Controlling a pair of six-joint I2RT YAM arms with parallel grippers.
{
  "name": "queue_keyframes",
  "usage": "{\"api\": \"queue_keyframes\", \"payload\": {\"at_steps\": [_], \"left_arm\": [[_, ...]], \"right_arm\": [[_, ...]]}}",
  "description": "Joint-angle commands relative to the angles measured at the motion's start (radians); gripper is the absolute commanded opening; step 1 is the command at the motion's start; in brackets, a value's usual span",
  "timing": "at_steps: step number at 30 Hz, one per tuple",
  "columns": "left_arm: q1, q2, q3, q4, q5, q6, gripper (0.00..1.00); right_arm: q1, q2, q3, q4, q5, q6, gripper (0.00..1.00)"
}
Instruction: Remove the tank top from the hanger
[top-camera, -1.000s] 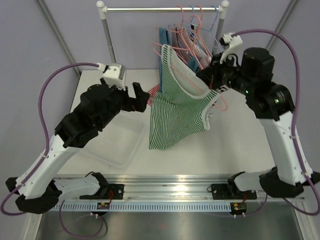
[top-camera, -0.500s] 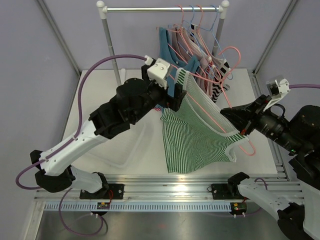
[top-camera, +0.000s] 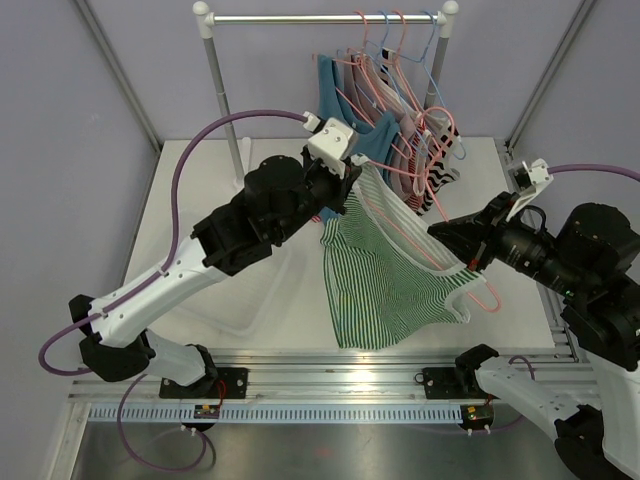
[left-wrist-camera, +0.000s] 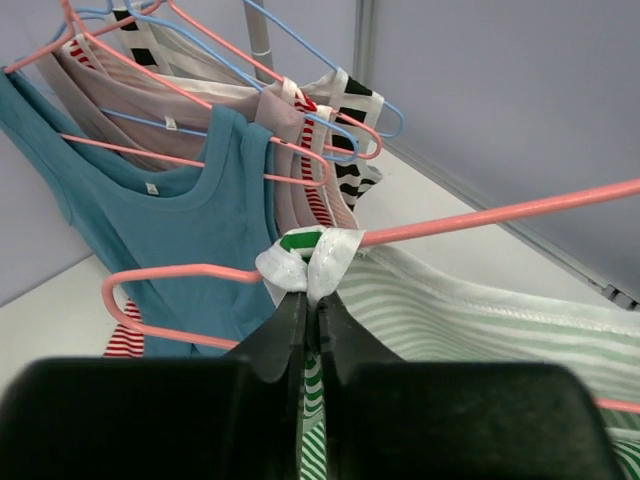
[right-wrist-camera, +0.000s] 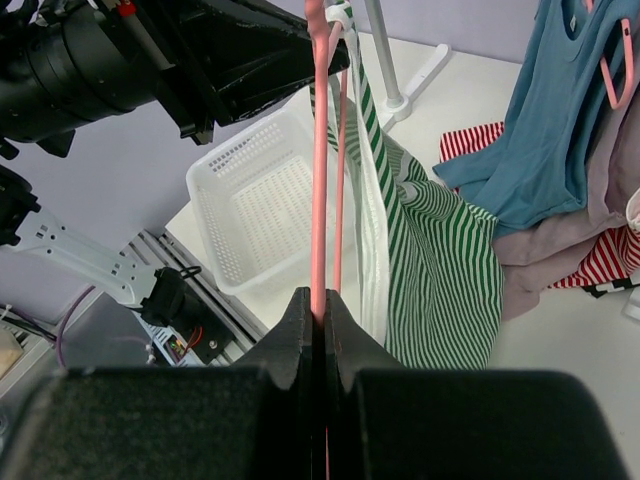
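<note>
The green-and-white striped tank top hangs on a pink hanger stretched in the air between my two arms, in front of the rack. My left gripper is shut on the top's white shoulder strap, right where the pink hanger passes through it. In the left wrist view the gripper pinches that strap bunched up between its fingers. My right gripper is shut on the hanger's pink wire. In the right wrist view that gripper has the striped fabric draped just to its right.
Behind hangs a rack with several other tops on pink and blue hangers, a teal one nearest. A white mesh basket sits on the table left of the tank top, partly under my left arm.
My left arm swung in to the tank top and its jaws closed on the strap. My right arm carried the hanger off the rack toward the front right, then edged back slightly.
</note>
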Motion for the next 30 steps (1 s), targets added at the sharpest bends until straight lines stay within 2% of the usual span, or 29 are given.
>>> {"api": "queue_keyframes", "payload": {"at_steps": [1,6,9,14,19,30], "left_arm": [[0.002,-0.006,-0.01,0.075,-0.069,0.006,0.0],[0.026,-0.043,-0.048,0.046,-0.198,-0.038,0.0],[0.086,-0.084,-0.09,-0.01,-0.23,-0.113,0.0],[0.25,-0.164,-0.18,-0.086,-0.155,-0.25,0.0],[0.347,-0.19,-0.199,-0.158,-0.08,-0.328,0.0],[0.438,-0.235,-0.252,-0.192,0.098,-0.413,0.0]], "right_arm": [[0.006,-0.002,-0.017,0.064,-0.028,0.006,0.0],[0.006,-0.018,-0.083,0.06,0.027,-0.02,0.0],[0.006,-0.026,-0.129,0.07,0.005,-0.034,0.0],[0.006,-0.037,-0.204,0.099,-0.116,-0.065,0.0],[0.006,-0.075,-0.267,0.168,-0.153,-0.068,0.0],[0.007,-0.231,-0.448,0.439,-0.177,-0.086,0.0]]}}
